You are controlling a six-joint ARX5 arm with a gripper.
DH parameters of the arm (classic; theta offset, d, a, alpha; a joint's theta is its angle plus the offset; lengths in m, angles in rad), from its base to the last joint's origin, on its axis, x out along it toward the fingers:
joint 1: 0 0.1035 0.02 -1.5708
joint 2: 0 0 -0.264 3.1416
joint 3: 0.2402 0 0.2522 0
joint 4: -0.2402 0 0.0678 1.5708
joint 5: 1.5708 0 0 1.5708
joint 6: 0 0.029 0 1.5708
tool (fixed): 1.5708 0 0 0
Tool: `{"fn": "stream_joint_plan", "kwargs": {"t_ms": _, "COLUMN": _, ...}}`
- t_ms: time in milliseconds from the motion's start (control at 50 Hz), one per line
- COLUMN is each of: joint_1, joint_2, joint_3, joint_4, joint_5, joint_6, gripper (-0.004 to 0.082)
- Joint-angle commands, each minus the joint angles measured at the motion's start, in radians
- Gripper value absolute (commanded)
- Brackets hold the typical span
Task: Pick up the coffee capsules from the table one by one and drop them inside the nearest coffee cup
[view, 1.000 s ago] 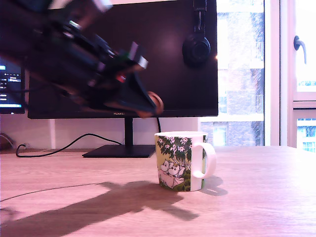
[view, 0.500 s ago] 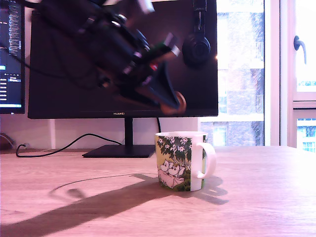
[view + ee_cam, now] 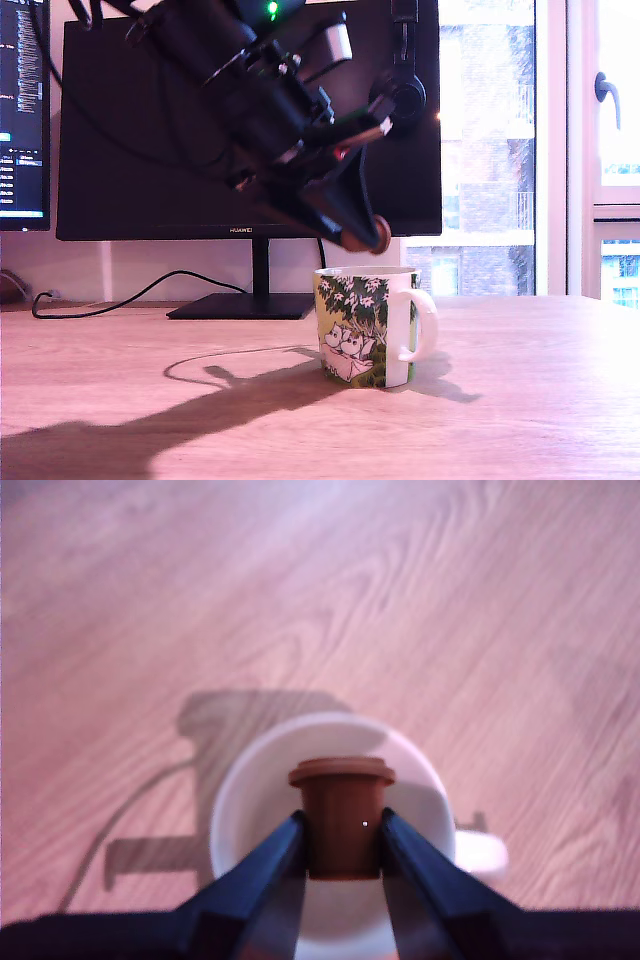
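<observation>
The gripper (image 3: 342, 842) pinches the small capsule (image 3: 342, 815) by its tapered sides (light, stiff, probably slick) directly above the mug's (image 3: 366, 325) open mouth, flange showing beyond the fingertips.

- Exterior view: low, near table (image 3: 520, 400) level, facing across the surface toward its far edge and the monitor (image 3: 150, 150), close to the coffee cup (image 3: 365, 325).
- Wrist view: looks steeply down between the gripper (image 3: 342, 855) fingers.
- Shared: cup and surrounding tabletop.
</observation>
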Motion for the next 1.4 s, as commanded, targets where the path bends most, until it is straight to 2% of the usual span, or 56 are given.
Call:
{"fn": "stream_joint_plan", "kwargs": {"t_ms": 0, "joint_1": 0.002, "joint_2": 0.011, "joint_3": 0.0, "joint_4": -0.003, "joint_5": 0.001, "joint_6": 0.005, "gripper": 0.0126}}
{"fn": "stream_joint_plan", "kwargs": {"t_ms": 180, "joint_1": 0.002, "joint_2": 0.011, "joint_3": 0.0, "joint_4": -0.016, "joint_5": 0.001, "joint_6": 0.005, "gripper": 0.0129}}
{"fn": "stream_joint_plan", "kwargs": {"t_ms": 220, "joint_1": 0.002, "joint_2": 0.011, "joint_3": 0.0, "joint_4": -0.018, "joint_5": 0.001, "joint_6": 0.005, "gripper": 0.0152}}
{"fn": "stream_joint_plan", "kwargs": {"t_ms": 260, "joint_1": 0.002, "joint_2": 0.011, "joint_3": 0.0, "joint_4": -0.019, "joint_5": 0.001, "joint_6": 0.005, "gripper": 0.0231}}
{"fn": "stream_joint_plan", "kwargs": {"t_ms": 360, "joint_1": 0.003, "joint_2": 0.011, "joint_3": 0.0, "joint_4": -0.019, "joint_5": 0.001, "joint_6": 0.006, "gripper": 0.0577}}
{"fn": "stream_joint_plan", "kwargs": {"t_ms": 400, "joint_1": 0.004, "joint_2": 0.011, "joint_3": 0.0, "joint_4": -0.021, "joint_5": 0.001, "joint_6": 0.006, "gripper": 0.0659}}
{"fn": "stream_joint_plan", "kwargs": {"t_ms": 440, "joint_1": 0.005, "joint_2": 0.011, "joint_3": 0.0, "joint_4": -0.025, "joint_5": 0.001, "joint_6": 0.016, "gripper": 0.0681}}
{"fn": "stream_joint_plan", "kwargs": {"t_ms": 580, "joint_1": 0.005, "joint_2": 0.011, "joint_3": 0.0, "joint_4": -0.026, "joint_5": 0.001, "joint_6": 0.016, "gripper": 0.0674}}
{"fn": "stream_joint_plan", "kwargs": {"t_ms": 680, "joint_1": 0.005, "joint_2": 0.01, "joint_3": 0.0, "joint_4": -0.026, "joint_5": 0.001, "joint_6": 0.017, "gripper": 0.0636}}
{"fn": "stream_joint_plan", "kwargs": {"t_ms": 720, "joint_1": 0.005, "joint_2": 0.008, "joint_3": 0.0, "joint_4": -0.028, "joint_5": 0.002, "joint_6": 0.028, "gripper": 0.0599}}
{"fn": "stream_joint_plan", "kwargs": {"t_ms": 780, "joint_1": 0.005, "joint_2": 0.006, "joint_3": 0.0, "joint_4": -0.031, "joint_5": 0.002, "joint_6": 0.028, "gripper": 0.0499}}
{"fn": "stream_joint_plan", "kwargs": {"t_ms": 860, "joint_1": 0.006, "joint_2": -0.004, "joint_3": 0.0, "joint_4": -0.048, "joint_5": 0.005, "joint_6": 0.034, "gripper": 0.0269}}
{"fn": "stream_joint_plan", "kwargs": {"t_ms": 920, "joint_1": 0.006, "joint_2": -0.015, "joint_3": 0.0, "joint_4": -0.055, "joint_5": 0.005, "joint_6": 0.036, "gripper": 0.0055}}
{"fn": "stream_joint_plan", "kwargs": {"t_ms": 960, "joint_1": 0.006, "joint_2": -0.022, "joint_3": 0.0, "joint_4": -0.053, "joint_5": 0.005, "joint_6": 0.037, "gripper": -0.0035}}
{"fn": "stream_joint_plan", "kwargs": {"t_ms": 1000, "joint_1": 0.007, "joint_2": -0.031, "joint_3": 0.0, "joint_4": -0.047, "joint_5": 0.005, "joint_6": 0.041, "gripper": -0.0013}}
{"fn": "stream_joint_plan", "kwargs": {"t_ms": 1180, "joint_1": 0.04, "joint_2": -0.066, "joint_3": -0.004, "joint_4": -0.029, "joint_5": 0.01, "joint_6": 0.042, "gripper": -0.0017}}
{"fn": "stream_joint_plan", "kwargs": {"t_ms": 1380, "joint_1": 0.096, "joint_2": -0.137, "joint_3": -0.072, "joint_4": 0.046, "joint_5": 0.049, "joint_6": 0.042, "gripper": -0.0017}}
